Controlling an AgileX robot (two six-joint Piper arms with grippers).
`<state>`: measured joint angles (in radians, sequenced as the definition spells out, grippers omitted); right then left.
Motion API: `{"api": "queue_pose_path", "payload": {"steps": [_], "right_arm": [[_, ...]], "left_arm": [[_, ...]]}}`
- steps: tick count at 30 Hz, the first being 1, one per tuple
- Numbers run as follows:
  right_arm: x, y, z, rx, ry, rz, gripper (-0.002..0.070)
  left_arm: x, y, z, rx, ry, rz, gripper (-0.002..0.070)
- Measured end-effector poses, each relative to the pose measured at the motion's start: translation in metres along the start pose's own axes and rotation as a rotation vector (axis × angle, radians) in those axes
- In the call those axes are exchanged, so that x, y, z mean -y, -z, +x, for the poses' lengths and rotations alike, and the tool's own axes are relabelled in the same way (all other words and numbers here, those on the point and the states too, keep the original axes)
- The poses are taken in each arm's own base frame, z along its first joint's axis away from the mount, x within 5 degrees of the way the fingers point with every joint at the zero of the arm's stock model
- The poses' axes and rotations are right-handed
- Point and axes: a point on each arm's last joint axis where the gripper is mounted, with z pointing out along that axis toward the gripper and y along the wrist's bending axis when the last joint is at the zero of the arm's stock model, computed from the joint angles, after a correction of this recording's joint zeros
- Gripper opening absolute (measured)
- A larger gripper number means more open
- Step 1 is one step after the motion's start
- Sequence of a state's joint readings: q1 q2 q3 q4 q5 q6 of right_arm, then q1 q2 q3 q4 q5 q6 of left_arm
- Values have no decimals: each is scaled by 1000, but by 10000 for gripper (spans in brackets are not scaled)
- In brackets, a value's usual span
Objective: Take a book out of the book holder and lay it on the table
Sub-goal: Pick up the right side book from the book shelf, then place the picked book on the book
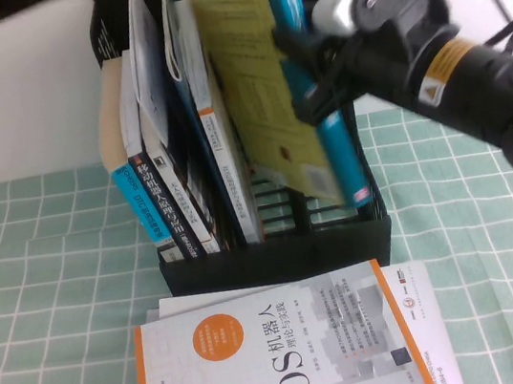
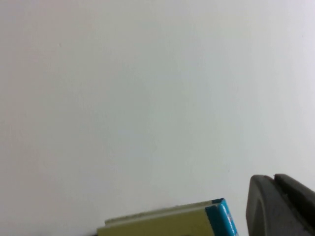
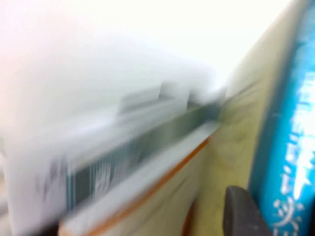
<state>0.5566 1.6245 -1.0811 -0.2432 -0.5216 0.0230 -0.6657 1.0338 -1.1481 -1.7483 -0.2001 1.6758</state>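
The book (image 1: pixel 267 103), with its pale yellow cover and bright blue spine, is being lifted, tilted, out of the right-hand compartment of the black book holder (image 1: pixel 275 252). My right gripper (image 1: pixel 314 72) reaches in from the right and is shut on the book at its spine edge. In the right wrist view one dark finger (image 3: pixel 241 211) lies on the yellow cover beside the blue spine (image 3: pixel 290 147). My left gripper (image 2: pixel 278 204) is held high beside the book's top corner (image 2: pixel 172 223), touching nothing. The mint-green gridded table (image 1: pixel 38 282) lies under the holder.
Several other books (image 1: pixel 164 186) stand in the holder's left compartments. A white-and-orange ROS book (image 1: pixel 290 351) lies flat on the table just in front of the holder. A white wall is behind.
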Motion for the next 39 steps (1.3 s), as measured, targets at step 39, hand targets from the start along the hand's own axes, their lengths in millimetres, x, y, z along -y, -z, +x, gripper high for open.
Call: {"api": "queue_pose_path", "payload": {"steps": [39], "right_arm": [[-55, 116, -87, 64, 391, -782, 197]], "left_arm": [[-49, 97, 2, 72, 104, -386, -3]]}}
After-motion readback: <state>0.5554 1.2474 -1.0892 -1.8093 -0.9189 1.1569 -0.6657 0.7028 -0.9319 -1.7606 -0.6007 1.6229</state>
